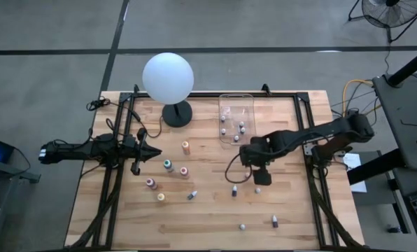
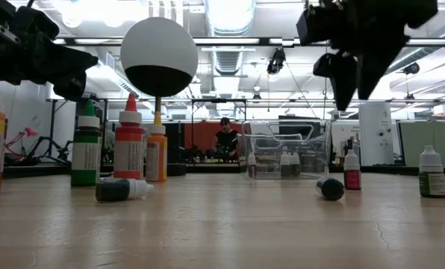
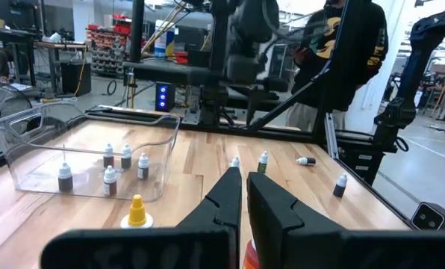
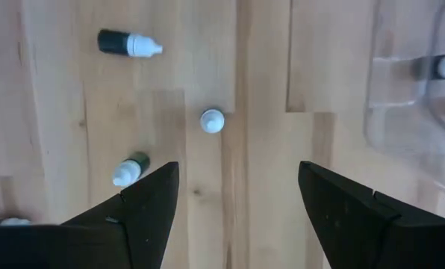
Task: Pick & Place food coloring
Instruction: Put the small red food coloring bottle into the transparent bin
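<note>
The right gripper [image 1: 258, 176] is hanging with fingers spread wide and holding nothing, right of the frame's center, above a small upright bottle [image 4: 212, 120]. The left gripper [image 1: 152, 152] is waiting closed at center left. Other bottles are standing scattered across the table [image 1: 208, 217], several inside the clear bin [image 1: 236, 102] at upper center.

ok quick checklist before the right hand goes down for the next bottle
1. Right hand open and empty: ok.
2. Upright bottle ahead of it, between the finger lines: ok.
3. Upright bottle near one finger, may get bumped: not ok.
4. Bin has room, a few bottles inside: ok.
5. Left hand shut, parked away by the lamp: ok.
6. Height above the table: well clear.
</note>
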`<state>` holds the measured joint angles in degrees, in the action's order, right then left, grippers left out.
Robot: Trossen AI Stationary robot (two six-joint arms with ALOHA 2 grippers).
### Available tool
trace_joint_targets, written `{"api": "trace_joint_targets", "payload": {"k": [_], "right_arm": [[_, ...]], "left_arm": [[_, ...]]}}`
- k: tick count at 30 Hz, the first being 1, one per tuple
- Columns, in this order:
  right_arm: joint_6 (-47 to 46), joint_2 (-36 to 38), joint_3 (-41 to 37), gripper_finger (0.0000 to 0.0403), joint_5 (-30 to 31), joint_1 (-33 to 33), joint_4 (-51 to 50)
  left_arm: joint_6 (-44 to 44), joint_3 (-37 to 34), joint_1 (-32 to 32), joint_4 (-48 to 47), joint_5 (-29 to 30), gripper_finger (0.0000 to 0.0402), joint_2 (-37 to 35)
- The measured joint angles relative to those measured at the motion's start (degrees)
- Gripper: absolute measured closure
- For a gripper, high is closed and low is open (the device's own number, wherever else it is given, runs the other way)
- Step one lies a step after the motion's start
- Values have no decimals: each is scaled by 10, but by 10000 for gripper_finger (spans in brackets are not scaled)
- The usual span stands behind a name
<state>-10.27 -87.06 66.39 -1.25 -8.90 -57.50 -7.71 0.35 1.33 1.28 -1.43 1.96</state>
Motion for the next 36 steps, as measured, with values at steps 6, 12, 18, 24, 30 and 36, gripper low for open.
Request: {"api": "trace_joint_targets", "payload": {"k": [6, 12, 18, 24, 30, 36], "right_arm": [[-1, -12, -27, 138, 0, -20, 40], [-12, -12, -62, 138, 14, -39, 93], [-13, -17, -85, 138, 15, -40, 129], [-4, -51, -85, 138, 14, -40, 140], [13, -76, -85, 138, 13, -40, 160], [24, -84, -85, 146, 13, -37, 193]], "left_arm": [[0, 0, 0, 0, 0, 401, 0], [0, 0, 0, 0, 0, 401, 0], [0, 0, 0, 0, 0, 401, 0], [0, 0, 0, 0, 0, 401, 0], [0, 0, 0, 0, 0, 401, 0], [0, 0, 0, 0, 0, 401, 0]]}}
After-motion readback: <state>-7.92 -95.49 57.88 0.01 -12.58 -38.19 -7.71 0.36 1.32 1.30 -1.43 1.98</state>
